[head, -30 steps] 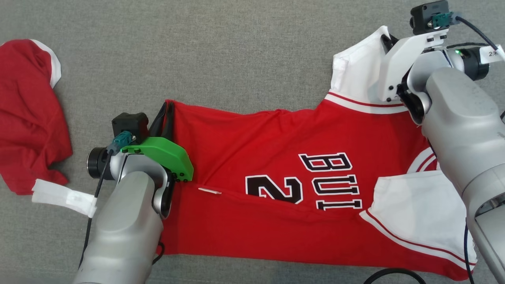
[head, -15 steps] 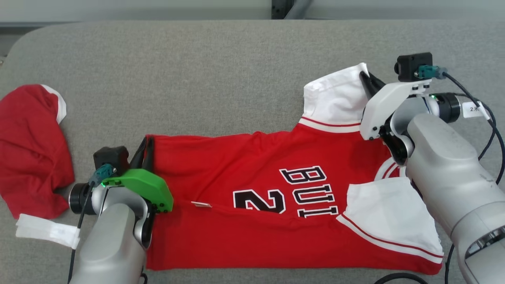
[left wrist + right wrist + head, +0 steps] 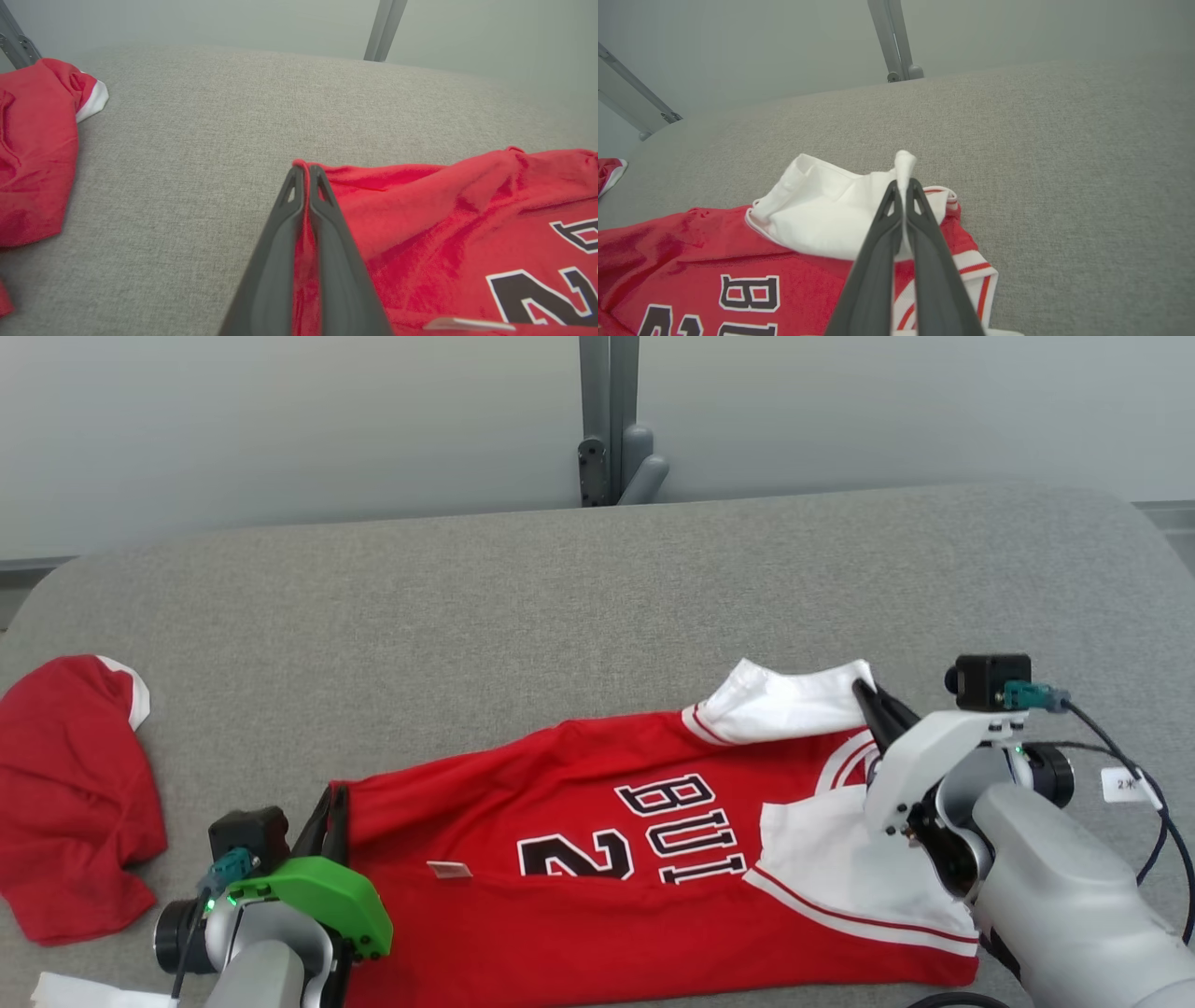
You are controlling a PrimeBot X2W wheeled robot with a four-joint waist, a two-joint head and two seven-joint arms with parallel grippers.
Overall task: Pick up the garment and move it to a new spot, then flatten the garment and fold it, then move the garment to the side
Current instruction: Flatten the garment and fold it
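Garment: the red jersey (image 3: pixel 485 803) lies spread on the near half of the grey surface (image 3: pixel 467 616), hem to the left, collar end to the right, lettering up. Its near strip looks already turned over the lower part of the lettering.
Left gripper: the left gripper (image 3: pixel 333 793) is closed on the jersey's far-left hem corner, with a sliver of red cloth pinched between the fingers.
Right gripper: the right gripper (image 3: pixel 861 689) is clamped on the far white sleeve (image 3: pixel 775 705), and a tuft of white pokes past the tips. The sleeve is bunched and lifted.
Near sleeve: the near sleeve (image 3: pixel 831 859) is white and lies flat over the jersey's right end, beside the right arm.
Step in hand: probably a fold, with the far edge held at both ends.
Doing it well: raise both ends alike so the edge between them is taut, then carry them together toward the near edge. The left pinch is thin, so a jerk could pull it free. Lay the bunched sleeve flat before letting go, or the crease will be lumpy.
Surface: grey woven covering with rounded far corners, likely grippy enough to hold the lower layer.
Other things: a second red garment (image 3: pixel 70 793) lies crumpled at the left, well apart. A small white slip (image 3: pixel 450 869) rests on the jersey.
Room: a pale wall (image 3: pixel 280 429) stands beyond the far edge, with a grey metal post (image 3: pixel 607 420) against it.
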